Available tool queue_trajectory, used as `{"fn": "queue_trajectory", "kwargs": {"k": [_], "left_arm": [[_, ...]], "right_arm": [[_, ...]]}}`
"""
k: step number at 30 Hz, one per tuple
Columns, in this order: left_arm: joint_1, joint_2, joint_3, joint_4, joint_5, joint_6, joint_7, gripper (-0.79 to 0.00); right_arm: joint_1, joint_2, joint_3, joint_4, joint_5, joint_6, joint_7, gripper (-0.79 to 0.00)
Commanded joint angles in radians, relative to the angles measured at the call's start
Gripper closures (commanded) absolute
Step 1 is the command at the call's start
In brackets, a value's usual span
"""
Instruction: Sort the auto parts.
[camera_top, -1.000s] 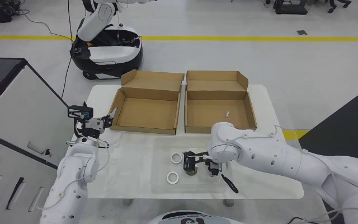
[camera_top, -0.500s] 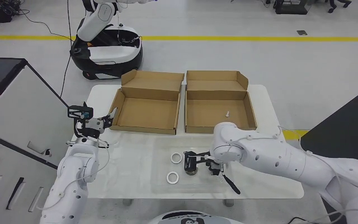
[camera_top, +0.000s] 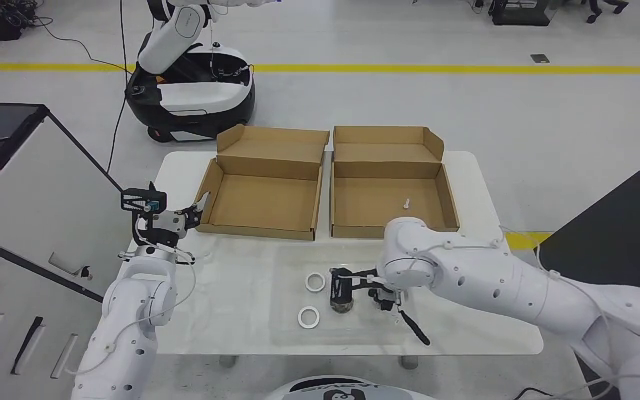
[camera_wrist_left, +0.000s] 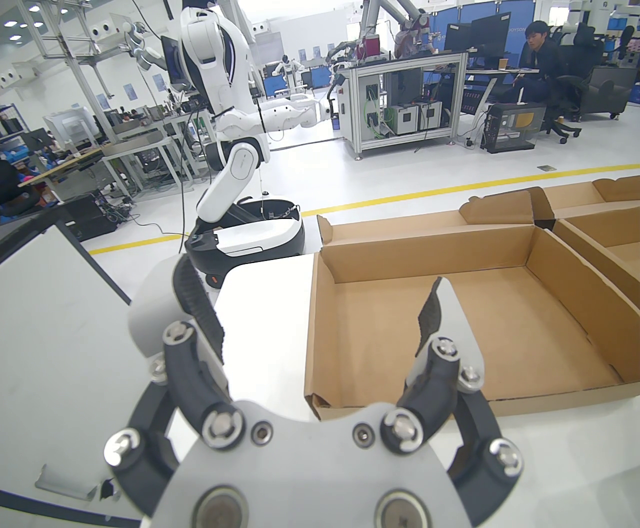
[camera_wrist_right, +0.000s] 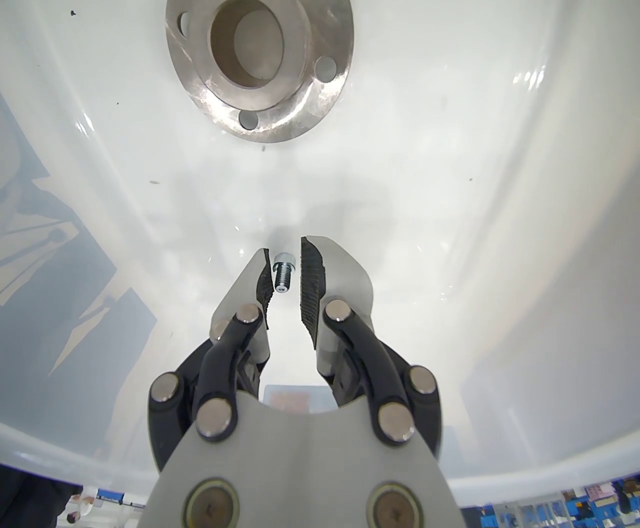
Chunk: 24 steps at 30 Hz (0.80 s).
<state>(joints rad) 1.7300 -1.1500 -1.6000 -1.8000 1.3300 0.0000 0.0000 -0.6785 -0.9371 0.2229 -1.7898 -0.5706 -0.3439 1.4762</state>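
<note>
My right gripper (camera_wrist_right: 287, 260) is low over the white table, open by a narrow gap, with a small silver bolt (camera_wrist_right: 282, 272) lying between its fingers. Just beyond the fingertips sits a round metal flange (camera_wrist_right: 260, 65) with a centre bore. From above, that gripper (camera_top: 362, 288) is near the table's front middle, beside the flange (camera_top: 341, 303). Two white rings (camera_top: 315, 282) (camera_top: 309, 318) lie to the flange's left. My left gripper (camera_top: 190, 214) is open and holds nothing, above the table's left edge next to the left cardboard box (camera_top: 262, 232). From its own wrist, the left gripper (camera_wrist_left: 315, 280) faces that box (camera_wrist_left: 425, 250).
A second open cardboard box (camera_top: 445, 205) stands at the back right and holds a small white part (camera_top: 407, 202). Both boxes' lids are folded back. Another robot (camera_top: 190, 90) stands on the floor behind the table. A grey cabinet (camera_top: 40, 200) is at the left.
My right arm has shifted very slightly to the right, its gripper staying by the flange. The left arm has not moved.
</note>
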Motion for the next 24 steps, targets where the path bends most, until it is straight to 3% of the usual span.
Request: {"fn": "queue_trajectory", "kwargs": {"k": [1, 5, 7, 8, 17, 24], "left_arm": [[0.0, 0.0, 0.0, 0.0, 0.0, 0.0, 0.0, -0.785], [0.0, 0.0, 0.0, 0.0, 0.0, 0.0, 0.0, -0.785], [0.0, 0.0, 0.0, 0.0, 0.0, 0.0, 0.0, -0.785], [0.0, 0.0, 0.0, 0.0, 0.0, 0.0, 0.0, -0.785], [0.0, 0.0, 0.0, 0.0, 0.0, 0.0, 0.0, -0.785], [0.0, 0.0, 0.0, 0.0, 0.0, 0.0, 0.0, -0.785]], "right_arm": [[0.002, -0.001, -0.003, 0.004, 0.0, -0.001, -0.001, -0.157], [0.005, -0.004, -0.006, 0.009, 0.004, -0.001, -0.001, -0.102], [0.007, -0.006, -0.008, 0.012, 0.004, -0.001, -0.001, -0.009], [0.008, -0.007, -0.008, 0.013, 0.004, 0.0, 0.0, 0.0], [0.008, -0.003, 0.006, -0.024, 0.007, 0.024, 0.024, 0.0], [-0.013, 0.04, 0.069, -0.13, 0.046, 0.058, 0.055, 0.0]]}}
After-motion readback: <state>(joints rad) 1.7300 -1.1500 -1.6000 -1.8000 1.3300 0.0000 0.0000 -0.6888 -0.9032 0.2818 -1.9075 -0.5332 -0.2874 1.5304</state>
